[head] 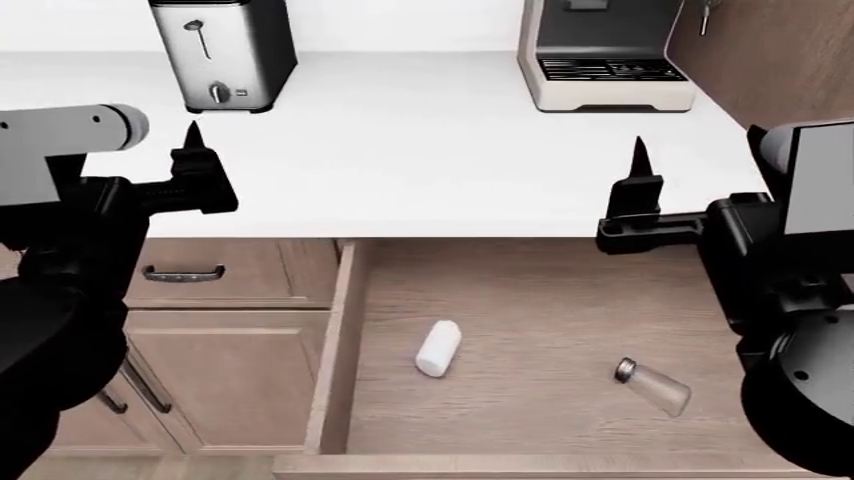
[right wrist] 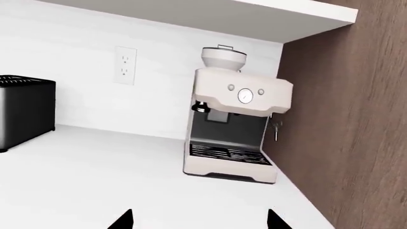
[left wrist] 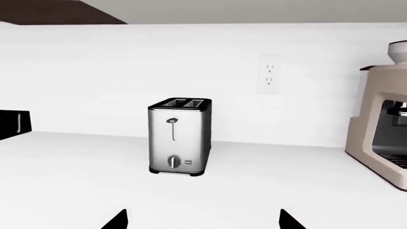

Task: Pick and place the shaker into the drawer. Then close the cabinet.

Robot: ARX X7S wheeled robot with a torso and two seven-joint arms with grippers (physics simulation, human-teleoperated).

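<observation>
- Shaker (head: 653, 385) lies on its side on the floor of the open drawer (head: 534, 300), toward the drawer's right, with its silver cap pointing left.
- My left tool (head: 195, 165) hangs over the left part of the white counter (head: 414, 150), spread wide and holding nothing.
- Near it, at the counter's back, stands the toaster (head: 220, 50).
- A white cylinder (head: 438, 348) lies in the drawer, left of the shaker and apart from it.
- At the back right the coffee machine (head: 607, 55) stands.
- My right tool (head: 638, 180) hangs above the counter's front edge, also spread and empty.
</observation>
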